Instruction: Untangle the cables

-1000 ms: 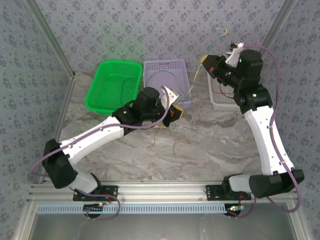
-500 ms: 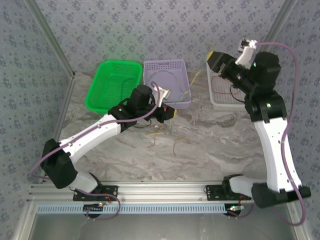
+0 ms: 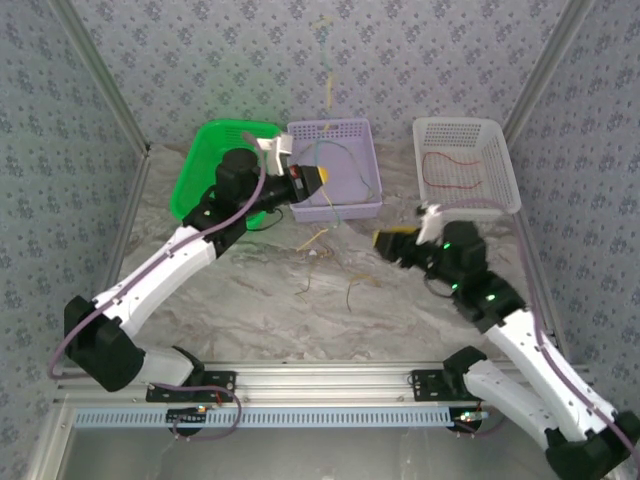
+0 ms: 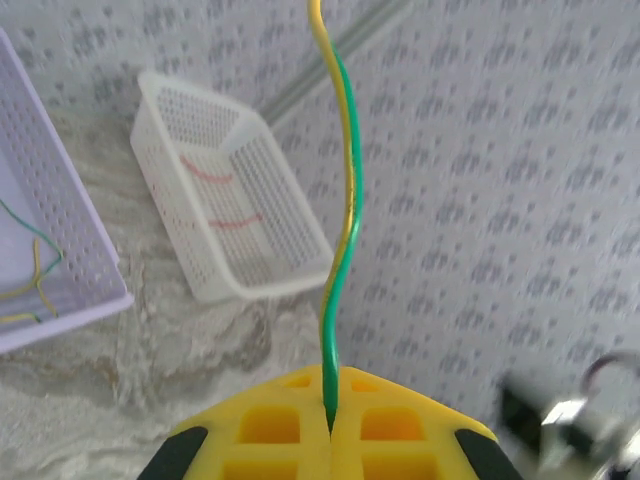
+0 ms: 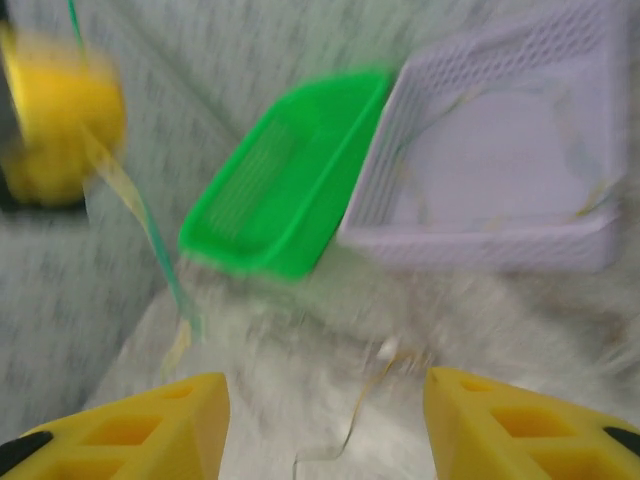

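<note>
My left gripper hangs above the purple basket, shut on a yellow-and-green cable. That cable rises from between the closed yellow fingers and trails up toward the back wall. More yellow and green cables lie in the purple basket. A red cable lies in the white basket. My right gripper is over the table's middle, open with nothing between its fingers. Thin loose cables lie on the marble in front of it.
The green basket stands left of the purple one. Patterned walls and metal posts close in the back and sides. The right wrist view is blurred.
My right gripper opened and swung down from the white basket to the table's middle. My left arm rose and moved back over the purple basket, keeping its cable.
</note>
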Robot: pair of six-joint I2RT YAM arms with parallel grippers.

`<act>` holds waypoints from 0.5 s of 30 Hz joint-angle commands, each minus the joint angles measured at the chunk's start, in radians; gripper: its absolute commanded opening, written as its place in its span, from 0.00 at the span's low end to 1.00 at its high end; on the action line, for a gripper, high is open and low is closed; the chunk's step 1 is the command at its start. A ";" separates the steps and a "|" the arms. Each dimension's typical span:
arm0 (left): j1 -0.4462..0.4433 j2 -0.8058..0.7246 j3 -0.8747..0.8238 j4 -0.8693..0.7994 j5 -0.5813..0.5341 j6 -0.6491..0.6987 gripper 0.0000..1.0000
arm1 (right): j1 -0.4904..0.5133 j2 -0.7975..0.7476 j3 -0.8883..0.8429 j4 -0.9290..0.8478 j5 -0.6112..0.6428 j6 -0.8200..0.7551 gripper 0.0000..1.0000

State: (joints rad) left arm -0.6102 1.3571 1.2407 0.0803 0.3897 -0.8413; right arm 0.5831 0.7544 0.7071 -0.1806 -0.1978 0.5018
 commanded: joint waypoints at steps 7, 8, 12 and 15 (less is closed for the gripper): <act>0.019 -0.017 0.007 0.124 -0.107 -0.150 0.00 | 0.260 0.148 -0.056 0.410 0.238 -0.048 0.57; 0.022 -0.004 0.028 0.092 -0.115 -0.138 0.00 | 0.269 0.160 -0.046 0.394 0.275 -0.044 0.56; 0.059 0.068 0.061 0.082 -0.135 -0.155 0.00 | 0.294 0.115 -0.038 0.330 0.392 -0.052 0.54; 0.080 0.149 0.114 0.097 -0.126 -0.140 0.00 | 0.296 0.027 -0.034 0.240 0.478 -0.047 0.53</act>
State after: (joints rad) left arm -0.5518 1.4422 1.2896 0.1577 0.2775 -0.9821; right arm 0.8734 0.8604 0.6312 0.1108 0.1379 0.4732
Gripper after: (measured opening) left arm 0.062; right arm 0.536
